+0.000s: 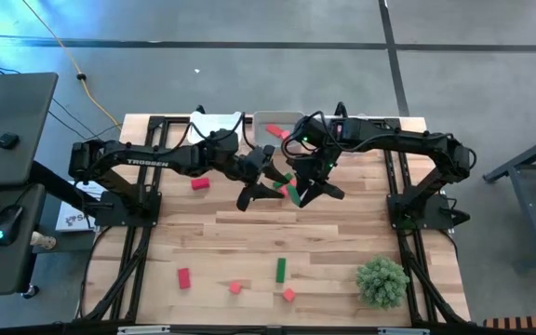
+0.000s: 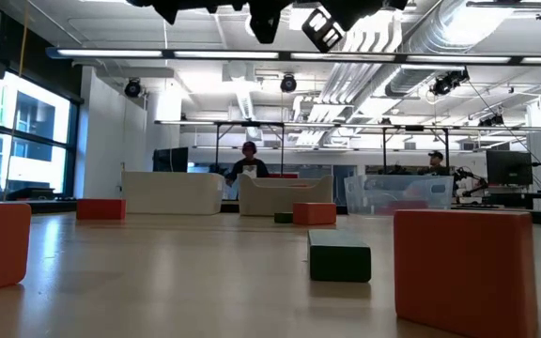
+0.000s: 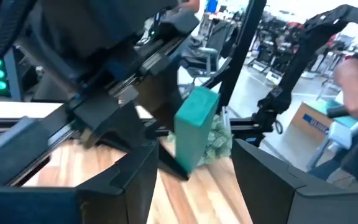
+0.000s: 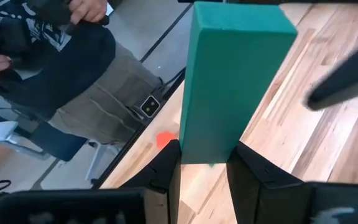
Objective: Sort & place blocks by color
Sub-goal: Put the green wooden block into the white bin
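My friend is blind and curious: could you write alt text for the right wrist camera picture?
A green block stands clamped between the right gripper's two dark fingers, above a wooden table. Beyond the table edge a person in grey trousers stands on the floor.

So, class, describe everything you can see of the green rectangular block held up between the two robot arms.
The green rectangular block is a plain, matte bar with flat faces and square edges. It is off the wooden table, pinched at one end between the right gripper fingers, its long axis running straight out from them. The open left gripper faces it from close by without touching. From above it shows over the table's middle, toward the far side.
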